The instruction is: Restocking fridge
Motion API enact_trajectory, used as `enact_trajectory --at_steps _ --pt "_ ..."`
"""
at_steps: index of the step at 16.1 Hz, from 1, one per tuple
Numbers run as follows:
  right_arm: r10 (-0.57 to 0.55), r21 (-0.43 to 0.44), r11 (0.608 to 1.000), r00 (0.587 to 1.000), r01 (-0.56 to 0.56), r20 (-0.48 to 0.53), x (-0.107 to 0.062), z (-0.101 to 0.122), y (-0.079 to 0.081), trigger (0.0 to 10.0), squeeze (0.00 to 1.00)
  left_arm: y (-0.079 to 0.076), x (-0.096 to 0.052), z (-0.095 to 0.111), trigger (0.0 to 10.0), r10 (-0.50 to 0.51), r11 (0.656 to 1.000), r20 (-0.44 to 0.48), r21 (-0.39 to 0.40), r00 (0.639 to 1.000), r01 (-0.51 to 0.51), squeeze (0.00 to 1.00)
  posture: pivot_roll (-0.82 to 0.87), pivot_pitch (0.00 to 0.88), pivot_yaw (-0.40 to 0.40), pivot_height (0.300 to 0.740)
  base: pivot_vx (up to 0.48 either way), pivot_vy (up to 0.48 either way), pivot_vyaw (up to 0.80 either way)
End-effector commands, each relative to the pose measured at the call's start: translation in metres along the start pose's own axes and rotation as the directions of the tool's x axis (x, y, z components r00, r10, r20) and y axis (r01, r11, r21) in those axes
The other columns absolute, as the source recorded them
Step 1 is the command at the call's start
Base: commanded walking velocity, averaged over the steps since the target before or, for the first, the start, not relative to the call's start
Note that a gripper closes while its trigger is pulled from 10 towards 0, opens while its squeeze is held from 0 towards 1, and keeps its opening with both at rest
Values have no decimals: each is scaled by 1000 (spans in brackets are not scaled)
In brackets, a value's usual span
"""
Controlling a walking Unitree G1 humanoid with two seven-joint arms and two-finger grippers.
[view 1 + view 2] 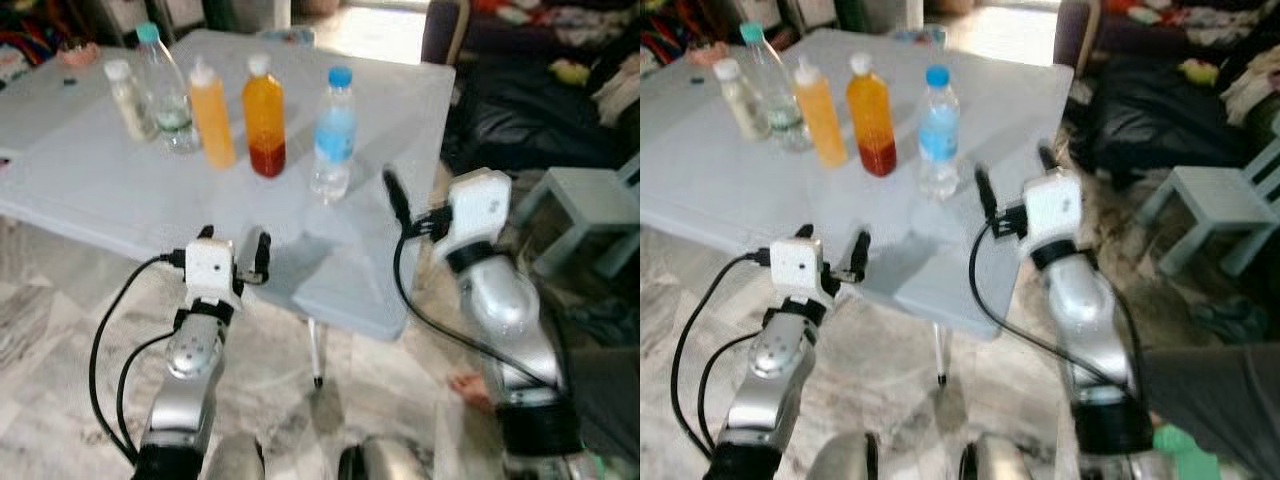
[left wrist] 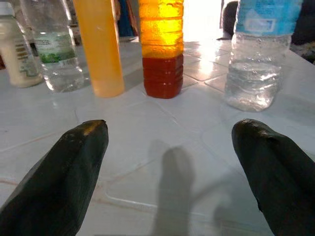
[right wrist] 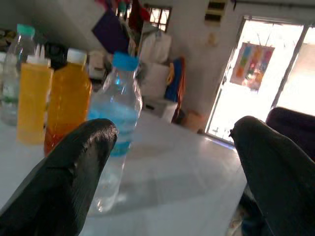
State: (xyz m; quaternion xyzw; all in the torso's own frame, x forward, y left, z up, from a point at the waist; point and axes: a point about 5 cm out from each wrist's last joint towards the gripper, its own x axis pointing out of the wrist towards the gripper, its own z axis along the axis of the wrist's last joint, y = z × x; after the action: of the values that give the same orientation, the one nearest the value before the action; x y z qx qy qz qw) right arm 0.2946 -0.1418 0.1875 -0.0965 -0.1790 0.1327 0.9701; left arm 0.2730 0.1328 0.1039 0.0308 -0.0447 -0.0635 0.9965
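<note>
Left eye view: I see five bottles standing in a row in the upper left of the frame, on a pale grey surface (image 1: 90, 170).
Water bottle (image 1: 333, 135): blue cap and blue label, upright, right end of the row, upper centre of the frame.
Amber bottle (image 1: 264, 115): white cap, orange above with a dark red layer at the base, just left of the water bottle.
Yellow bottle (image 1: 212, 112): white nozzle cap, just left of the amber bottle.
Clear bottle (image 1: 167, 90): teal cap and green label, behind and left of the yellow bottle.
Cream bottle (image 1: 129, 99): white cap, left end of the row.
Left gripper (image 1: 234, 250): lower centre-left of the frame, over the near edge of the surface, pointing at the row; my left wrist view shows its fingers (image 2: 59, 182) spread apart with nothing between them, apart from every bottle.
Right gripper (image 1: 1015, 170): centre of the right eye view, raised over the near right corner of the surface, just right of the water bottle; fingers (image 3: 64, 182) released and wide, not touching it.
Floor (image 1: 60, 330): marbled tile, lower left of the frame.
Stool (image 1: 585, 215): pale, at the right edge of the frame.
Sofa (image 1: 530, 90): dark, upper right of the frame.
</note>
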Motion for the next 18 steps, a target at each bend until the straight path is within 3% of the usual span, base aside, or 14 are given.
enact_trajectory --at_steps 1,4,9,11,12,15,18 --pt "13 16 1000 1000 -13 -8 3 -1 0 10000 0 5 0 3 10000 21 999 4 26 1000 -21 0 13 99 -17 740 0 0 800" --pt "14 34 999 1000 -14 -17 -1 -3 5 10000 0 11 -3 3 10000 45 999 -1 24 999 -45 0 18 101 -17 740 0 0 746" --pt "-52 55 997 997 55 -58 -17 -9 6 10000 0 12 1 10 10000 33 999 28 25 999 -33 0 7 100 -14 740 125 210 0" --pt "-75 69 994 991 83 -110 -30 -18 9 10000 0 10 1 11 10000 26 999 32 21 999 -27 0 6 99 -17 740 352 315 0" --pt "-63 59 996 985 73 -161 -48 -28 14 10000 0 9 0 11 10000 23 1000 33 16 999 -23 0 4 98 -18 740 371 304 0" --pt "-57 58 996 973 71 -223 -66 -38 19 10000 0 8 -1 10 10000 12 1000 28 8 1000 -12 0 -2 97 -16 740 370 301 -552" --pt "-69 63 994 969 87 -239 -68 -40 17 10000 0 7 -1 9 10000 2 1000 20 5 1000 -2 0 -3 96 -17 740 0 0 -267"
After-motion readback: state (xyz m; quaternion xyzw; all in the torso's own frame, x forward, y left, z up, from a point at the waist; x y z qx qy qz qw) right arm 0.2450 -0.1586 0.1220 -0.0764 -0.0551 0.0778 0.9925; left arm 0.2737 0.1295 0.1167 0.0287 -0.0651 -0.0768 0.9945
